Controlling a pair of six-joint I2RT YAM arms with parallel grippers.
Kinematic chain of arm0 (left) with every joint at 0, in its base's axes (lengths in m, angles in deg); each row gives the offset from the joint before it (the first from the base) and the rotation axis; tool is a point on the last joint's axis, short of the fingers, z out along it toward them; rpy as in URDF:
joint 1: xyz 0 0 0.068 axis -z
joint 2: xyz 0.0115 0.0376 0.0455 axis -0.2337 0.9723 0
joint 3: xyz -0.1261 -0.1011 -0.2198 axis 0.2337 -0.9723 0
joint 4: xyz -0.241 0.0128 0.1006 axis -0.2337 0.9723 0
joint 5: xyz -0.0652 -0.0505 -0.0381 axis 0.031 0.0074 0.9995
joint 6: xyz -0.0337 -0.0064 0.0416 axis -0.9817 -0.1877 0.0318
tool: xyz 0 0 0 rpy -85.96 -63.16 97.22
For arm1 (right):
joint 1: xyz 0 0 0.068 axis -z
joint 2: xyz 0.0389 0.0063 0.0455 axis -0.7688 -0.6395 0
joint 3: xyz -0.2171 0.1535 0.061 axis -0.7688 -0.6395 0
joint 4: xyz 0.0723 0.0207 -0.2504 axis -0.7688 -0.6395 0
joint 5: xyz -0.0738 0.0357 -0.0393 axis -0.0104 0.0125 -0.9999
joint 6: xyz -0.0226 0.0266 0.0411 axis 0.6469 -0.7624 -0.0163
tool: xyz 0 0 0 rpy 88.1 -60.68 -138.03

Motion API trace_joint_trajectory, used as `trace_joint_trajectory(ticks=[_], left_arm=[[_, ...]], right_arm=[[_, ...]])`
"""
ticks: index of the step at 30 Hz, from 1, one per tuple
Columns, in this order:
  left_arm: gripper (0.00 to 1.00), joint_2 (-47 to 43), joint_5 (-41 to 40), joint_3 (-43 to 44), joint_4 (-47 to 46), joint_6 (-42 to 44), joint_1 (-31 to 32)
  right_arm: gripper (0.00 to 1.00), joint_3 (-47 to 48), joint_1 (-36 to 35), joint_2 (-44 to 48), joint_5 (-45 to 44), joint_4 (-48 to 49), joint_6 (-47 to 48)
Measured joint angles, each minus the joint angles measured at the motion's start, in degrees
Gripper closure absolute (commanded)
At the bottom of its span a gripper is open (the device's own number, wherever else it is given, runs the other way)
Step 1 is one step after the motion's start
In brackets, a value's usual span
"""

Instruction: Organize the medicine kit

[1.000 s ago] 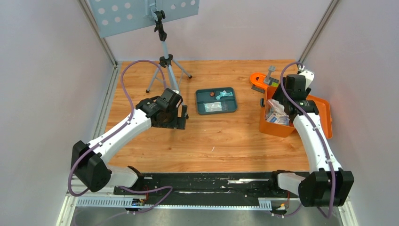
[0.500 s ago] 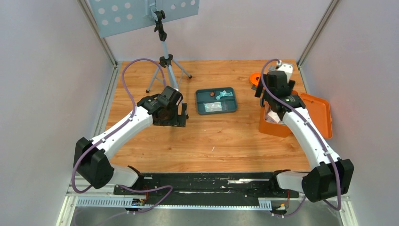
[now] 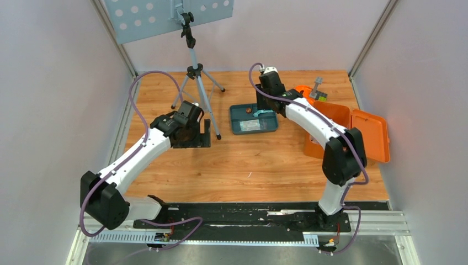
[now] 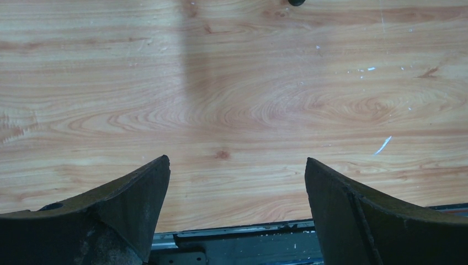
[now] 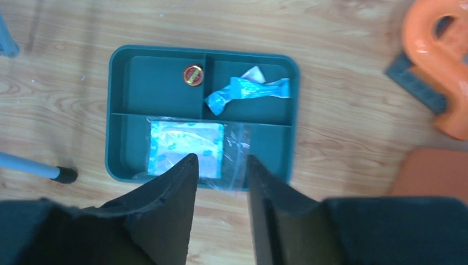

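The medicine kit (image 3: 370, 132), an orange box with its lid swung open, stands at the right of the table; one corner of it (image 5: 436, 171) shows in the right wrist view. My right gripper (image 3: 265, 105) hangs above the dark teal divided tray (image 3: 236, 118). Its jaws (image 5: 221, 160) stand partly open over the tray's near rim (image 5: 113, 165), with nothing between them. In the tray lie a clear packet with blue-white contents (image 5: 185, 146), a teal wrapper (image 5: 245, 91) and a small round brown item (image 5: 192, 75). My left gripper (image 3: 208, 132) is wide open and empty (image 4: 237, 163) over bare wood.
A small orange curved piece with a grey part (image 5: 436, 44) lies beyond the kit (image 3: 302, 91). A tripod (image 3: 193, 72) stands at the back left, one leg reaching down between my left gripper and the tray (image 5: 66, 175). Walls close in both sides.
My right arm has swung left from the orange kit to above the teal tray. The left arm has shifted slightly left, its jaws still wide.
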Motion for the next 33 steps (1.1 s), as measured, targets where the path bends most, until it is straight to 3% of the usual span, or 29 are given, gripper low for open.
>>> trace_joint_trajectory(ticks=[8,14,27,33], left_arm=[[0.0,-0.33,0.96,-1.75,-0.39,-0.15,0.0],[0.0,-1.09,1.92,-2.8,-0.87,-0.55,0.0],[0.0,-2.38,2.38,-4.68,-1.22,-0.59,0.0],[0.0,-3.04,2.64,-5.33,-1.57,-0.59,0.0]], right_arm=[[0.58,10.84,0.15,-16.57,4.26,-1.01,-1.53],[0.63,15.54,0.26,-22.64,6.29,-2.16,-2.23],[0.84,16.98,0.52,-28.65,8.76,-3.52,-3.43],[0.85,16.98,0.59,-28.65,8.98,-3.74,-3.32]])
